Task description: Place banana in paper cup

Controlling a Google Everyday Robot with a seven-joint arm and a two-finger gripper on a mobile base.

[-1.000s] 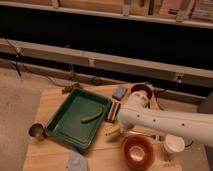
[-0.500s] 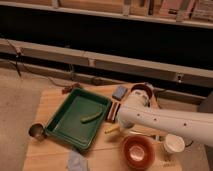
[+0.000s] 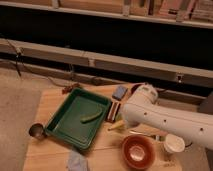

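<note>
Grasp comes first: the small, slender yellow banana (image 3: 116, 126) lies on the wooden counter (image 3: 54, 102) at frame centre, well apart from the plain white paper cup (image 3: 174, 144) at lower right; the end effector (image 3: 126, 121) sits just above it, spread or closed I cannot tell. Light, soft and smooth-skinned, it likely wants a gentle pinch across its middle.

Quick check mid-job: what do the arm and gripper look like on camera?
The arm is a thick, smooth white tube with a rounded dome-like joint and a row of small dark dots along its side. No cables or lettering show. The gripper appears as a small pale shape at the arm's tip, beside the green tray.
</note>
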